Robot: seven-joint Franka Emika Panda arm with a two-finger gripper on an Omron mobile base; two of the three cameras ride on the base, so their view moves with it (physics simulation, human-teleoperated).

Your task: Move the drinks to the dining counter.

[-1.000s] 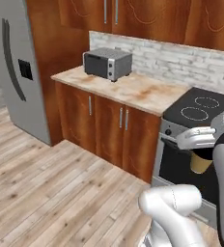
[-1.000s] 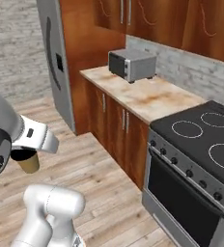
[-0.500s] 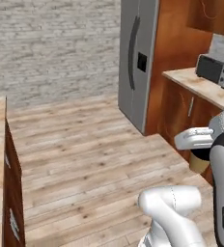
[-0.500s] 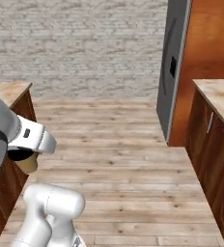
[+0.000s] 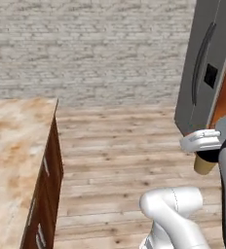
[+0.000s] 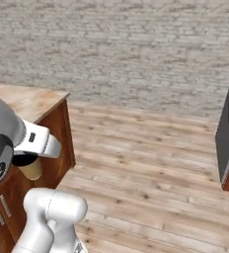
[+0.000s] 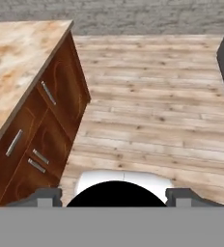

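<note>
Now | I've got gripper (image 7: 115,194) clamped on paper cup (image 5: 204,163) | dining counter (image 5: 10,160) at left, nothing set down | cup drop and bottle left.

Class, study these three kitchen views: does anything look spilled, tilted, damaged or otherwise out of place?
Nothing stands out. The paper cup hangs upright in the tool above the wooden floor, with no spill beneath it. The dining counter and its cabinet fronts look intact, doors shut.
</note>
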